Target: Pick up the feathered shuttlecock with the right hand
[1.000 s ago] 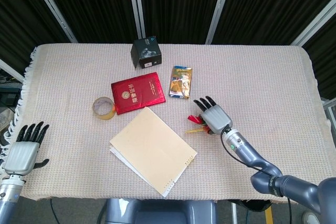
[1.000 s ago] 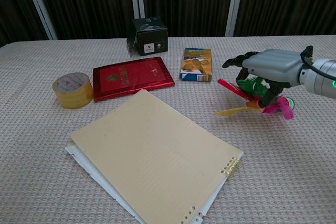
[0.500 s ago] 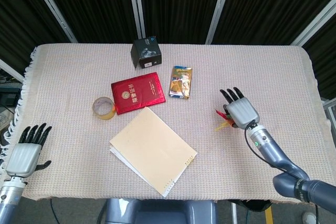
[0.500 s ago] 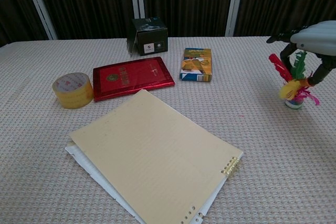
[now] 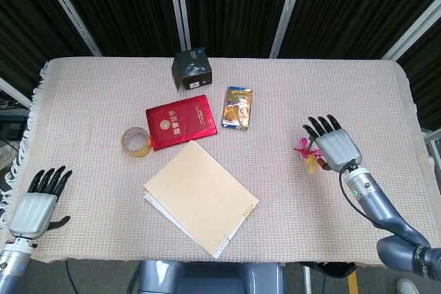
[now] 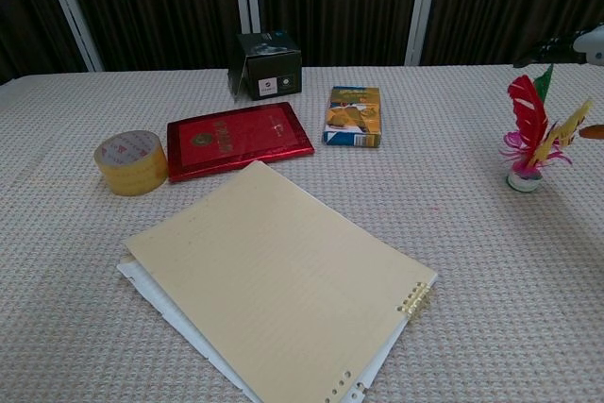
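Overhead, the head view takes in both hands. The right hand (image 5: 335,148) hovers over the right part of the table (image 5: 358,87), fingers spread, palm down, with the feathered shuttlecock (image 5: 307,154) peeking out at its left edge; whether the fingers actually grip it cannot be told from here. The left hand (image 5: 36,206) is over the table's front-left corner, fingers apart, holding nothing.

The chest view shows what the overhead hides: the shuttlecock (image 6: 532,141) stands upright, its base on the cloth, feathers fanned upward. Only a sliver of the right hand (image 6: 587,42) shows at the frame's right edge, so contact stays unclear.

Open cloth lies between the shuttlecock and the yellow notepad (image 6: 278,280). The red booklet (image 6: 238,139), tape roll (image 6: 130,161), snack packet (image 6: 354,116) and black box (image 6: 270,65) sit well apart from the shuttlecock, left of centre.
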{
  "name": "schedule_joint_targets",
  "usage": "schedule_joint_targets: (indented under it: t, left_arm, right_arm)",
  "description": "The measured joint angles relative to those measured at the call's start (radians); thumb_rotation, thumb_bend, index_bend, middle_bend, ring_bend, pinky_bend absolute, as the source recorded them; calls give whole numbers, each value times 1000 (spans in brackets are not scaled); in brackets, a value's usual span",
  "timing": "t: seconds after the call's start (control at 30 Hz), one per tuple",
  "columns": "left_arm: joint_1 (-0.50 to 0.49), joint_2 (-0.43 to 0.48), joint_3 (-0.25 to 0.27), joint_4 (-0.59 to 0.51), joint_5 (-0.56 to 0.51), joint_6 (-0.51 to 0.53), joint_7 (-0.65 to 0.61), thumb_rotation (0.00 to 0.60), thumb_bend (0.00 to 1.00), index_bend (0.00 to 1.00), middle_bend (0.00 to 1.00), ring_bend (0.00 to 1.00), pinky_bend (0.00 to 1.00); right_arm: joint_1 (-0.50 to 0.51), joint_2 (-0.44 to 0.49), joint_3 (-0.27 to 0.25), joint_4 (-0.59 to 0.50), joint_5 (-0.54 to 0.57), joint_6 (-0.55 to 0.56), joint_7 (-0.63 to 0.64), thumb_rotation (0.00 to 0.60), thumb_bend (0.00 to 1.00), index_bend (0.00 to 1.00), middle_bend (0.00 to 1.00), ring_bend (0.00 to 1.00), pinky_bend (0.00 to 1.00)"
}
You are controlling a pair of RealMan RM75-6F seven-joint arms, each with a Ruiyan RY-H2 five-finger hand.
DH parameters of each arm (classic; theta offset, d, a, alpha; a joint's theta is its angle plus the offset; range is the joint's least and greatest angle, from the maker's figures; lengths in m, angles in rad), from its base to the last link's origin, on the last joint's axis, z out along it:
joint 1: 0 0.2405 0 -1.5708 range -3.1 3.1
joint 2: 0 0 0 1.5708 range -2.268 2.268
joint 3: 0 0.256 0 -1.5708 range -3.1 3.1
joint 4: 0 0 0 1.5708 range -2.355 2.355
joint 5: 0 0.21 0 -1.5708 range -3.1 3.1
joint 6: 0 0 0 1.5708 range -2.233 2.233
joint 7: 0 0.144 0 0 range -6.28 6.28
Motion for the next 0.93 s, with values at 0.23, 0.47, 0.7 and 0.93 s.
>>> schedule_joint_targets:
  t: [0.23, 0.47, 0.7, 0.93]
  left_arm:
    - [5, 6, 6, -8, 17, 17, -4, 600, 126, 0, 0, 0, 0]
    - [11, 10, 6, -13, 45, 48, -23, 600, 119, 0, 0, 0, 0]
    - [36, 21, 4, -12, 101, 158, -70, 600, 107, 0, 0, 0, 0]
    - [55, 37, 19, -20, 123, 169, -69, 600, 105, 0, 0, 0, 0]
  right_arm:
    - [-1, 51, 13, -60, 12, 30, -10, 600, 241, 0, 0, 0, 0]
    - [-44, 149, 20, -181, 4, 117, -12, 600, 130, 0, 0, 0, 0]
    - [-259, 235, -58, -343, -60, 405, -12, 600, 110, 0, 0, 0, 0]
    - [-545, 140, -162, -238, -274, 770, 101, 600, 109, 5, 0, 0, 0]
